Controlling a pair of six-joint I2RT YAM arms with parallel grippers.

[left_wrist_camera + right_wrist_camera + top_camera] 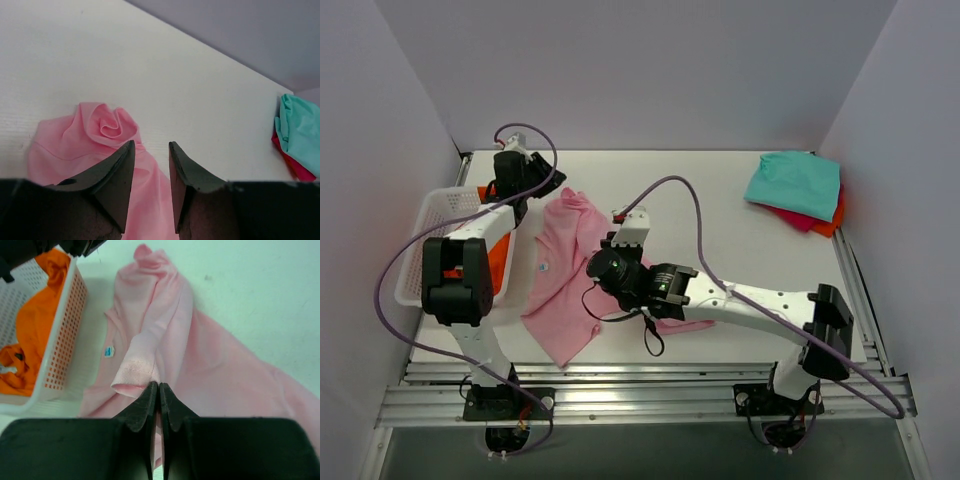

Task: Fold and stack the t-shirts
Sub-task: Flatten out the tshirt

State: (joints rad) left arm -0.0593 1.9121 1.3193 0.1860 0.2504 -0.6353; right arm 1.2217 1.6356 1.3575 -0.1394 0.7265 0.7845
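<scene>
- My right claw (159, 386) is closed. Its two black fingers press flat together with no gap showing.
- Its tips meet right at the cuff of a sleeve on the light pink t-shirt (210, 355). I cannot tell whether any cloth is caught between them.
- My left claw (151, 144) is open. Its fingers stand apart with nothing gripped, and pink cloth shows through the gap below them.
- The left claw hangs at the far left of the white table (700, 190), over the far end of the pink shirt. A twisted bunch of that cloth sits just ahead of its fingertips.
- The light pink t-shirt lies spread and rumpled on the table, left of centre, running from the left claw back toward the near edge. It is not folded.
- One sleeve is rolled into a loose tube that points toward the right claw. A small blue label (108, 351) shows on the cloth just left of that sleeve.
- A white mesh basket (65, 340) stands along the left edge of the table, just beside the pink shirt.
- A bright orange t-shirt (35, 305) lies crumpled inside the basket.
- At the far right corner of the table, well apart from the pink shirt, a teal t-shirt (795, 183) rests folded on top of a red t-shirt (800, 220). The red cloth sticks out along the teal one's near edge.
- My right arm reaches in from the near right across the table's middle, and its wrist covers part of the pink shirt in the overhead view.
</scene>
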